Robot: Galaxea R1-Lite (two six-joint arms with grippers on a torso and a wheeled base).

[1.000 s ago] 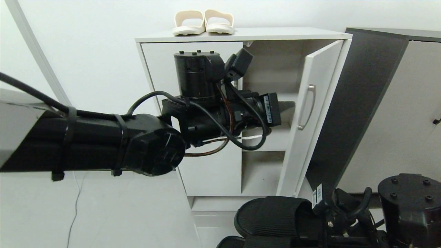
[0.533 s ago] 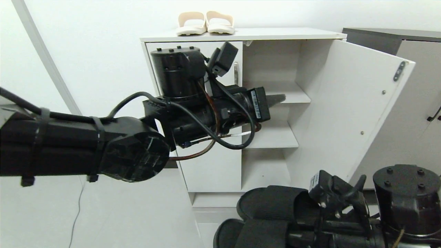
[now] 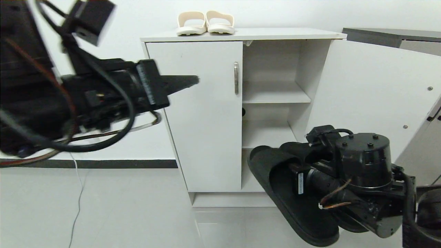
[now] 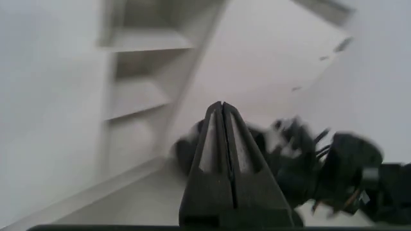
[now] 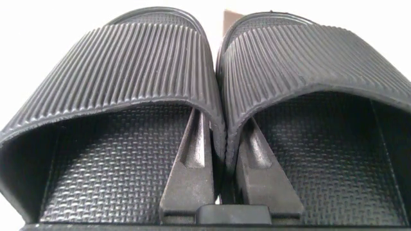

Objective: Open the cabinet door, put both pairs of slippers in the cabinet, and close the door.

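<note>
Right wrist view: the right gripper (image 5: 221, 144) pinches the black slippers (image 5: 122, 83) by their touching inner walls — one finger inside each. They look light, rubbery and a bit floppy, so this hold suits. The open cabinet (image 3: 275, 34) stands ahead of it; the left gripper (image 4: 223, 112) is closed, empty.

Bright, even, diffuse light, with soft shadows on the open shelves of the cabinet (image 3: 272, 62). The left pincer (image 3: 195, 80) looks smeared in the head view — the left wrist view is hazy beyond the fingers.
</note>
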